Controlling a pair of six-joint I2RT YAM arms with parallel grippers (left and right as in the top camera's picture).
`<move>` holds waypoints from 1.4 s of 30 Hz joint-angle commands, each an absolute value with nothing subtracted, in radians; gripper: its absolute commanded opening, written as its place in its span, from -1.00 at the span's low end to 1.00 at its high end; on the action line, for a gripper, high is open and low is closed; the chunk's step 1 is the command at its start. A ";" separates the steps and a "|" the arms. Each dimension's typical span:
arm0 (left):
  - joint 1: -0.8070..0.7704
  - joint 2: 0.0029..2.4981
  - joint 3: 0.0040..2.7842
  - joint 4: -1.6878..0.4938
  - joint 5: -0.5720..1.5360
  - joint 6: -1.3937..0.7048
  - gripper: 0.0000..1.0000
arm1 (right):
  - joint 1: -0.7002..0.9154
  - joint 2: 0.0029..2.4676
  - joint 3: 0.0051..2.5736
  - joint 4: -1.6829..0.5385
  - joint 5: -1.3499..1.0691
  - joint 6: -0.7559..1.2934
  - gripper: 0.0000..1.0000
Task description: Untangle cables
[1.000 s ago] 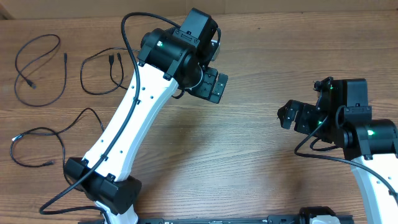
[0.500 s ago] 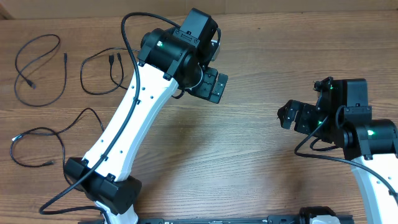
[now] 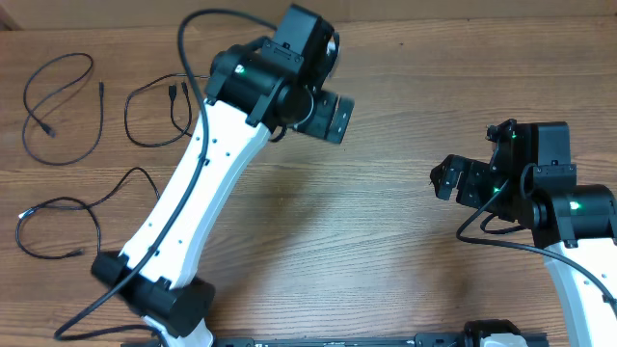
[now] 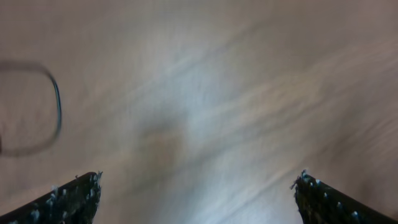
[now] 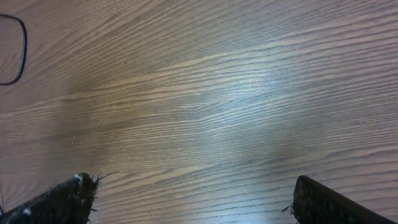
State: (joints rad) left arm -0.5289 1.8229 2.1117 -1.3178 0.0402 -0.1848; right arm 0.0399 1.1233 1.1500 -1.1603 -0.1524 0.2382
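Jaws of left gripper [image 4: 198, 180] wide apart, nothing between them, over table [image 3: 386, 251]; its wrist view blurred. Jaws of right gripper [image 5: 193, 182] wide apart too, empty, well right of left arm [image 3: 183, 202]. Three cables [image 3: 127, 116] lie flat as separate loops, all left of left arm, none touching another; nearest just beside arm.

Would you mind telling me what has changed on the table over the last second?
The left arm moved: the left gripper, open and empty, shifted a little toward the far edge of the table, and the arm's lower end slid slightly toward the cables' side. Nothing was taken hold of or let go. The right gripper, also open, and the three cables stayed where they were.
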 commanded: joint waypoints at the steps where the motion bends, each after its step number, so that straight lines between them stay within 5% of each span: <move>1: -0.533 1.707 2.114 -1.249 0.027 -0.168 1.00 | 0.038 1.123 1.173 -1.158 -0.152 0.234 1.00; 15: -0.550 1.497 1.990 -1.029 0.026 -0.111 0.99 | 0.038 1.123 1.173 -1.158 -0.152 0.234 1.00; 34: -0.413 0.902 0.891 0.051 0.096 -0.112 0.99 | 0.038 1.123 1.173 -1.158 -0.152 0.234 1.00; 42: -0.311 0.643 0.500 0.350 0.106 -0.112 0.99 | 0.038 1.123 1.173 -1.158 -0.151 0.234 1.00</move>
State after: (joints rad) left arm -0.3412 0.7162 0.5964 0.3069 0.0864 -0.1238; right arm 0.0399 1.1233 1.1500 -1.1606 -0.1524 0.2379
